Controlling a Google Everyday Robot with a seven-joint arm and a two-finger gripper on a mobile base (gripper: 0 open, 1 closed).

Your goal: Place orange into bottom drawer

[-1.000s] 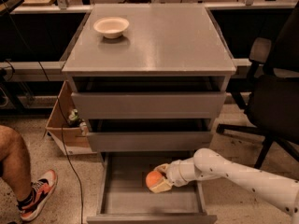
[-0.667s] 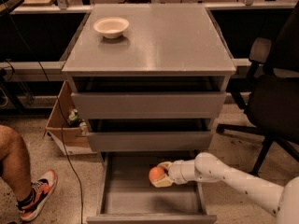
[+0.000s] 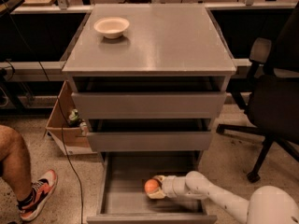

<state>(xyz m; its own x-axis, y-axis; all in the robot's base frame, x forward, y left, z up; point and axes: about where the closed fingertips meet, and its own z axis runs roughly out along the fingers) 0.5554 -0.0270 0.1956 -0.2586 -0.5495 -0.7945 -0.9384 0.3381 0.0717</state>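
Note:
The orange [image 3: 150,186] is a small round orange fruit inside the open bottom drawer [image 3: 122,200], low over its floor near the middle. My gripper [image 3: 155,188] reaches in from the right on a white arm and is opening around the orange. The bottom drawer is pulled out under two upper grey drawers, which are slightly ajar.
A cream bowl [image 3: 111,26] sits on the cabinet top [image 3: 168,41] at the back left. A black office chair [image 3: 275,101] stands to the right. A cardboard box [image 3: 65,125] and a person's leg and shoe [image 3: 28,190] are to the left.
The arm has pushed further left and down into the drawer, carrying the orange lower toward the drawer floor. The view has not shifted.

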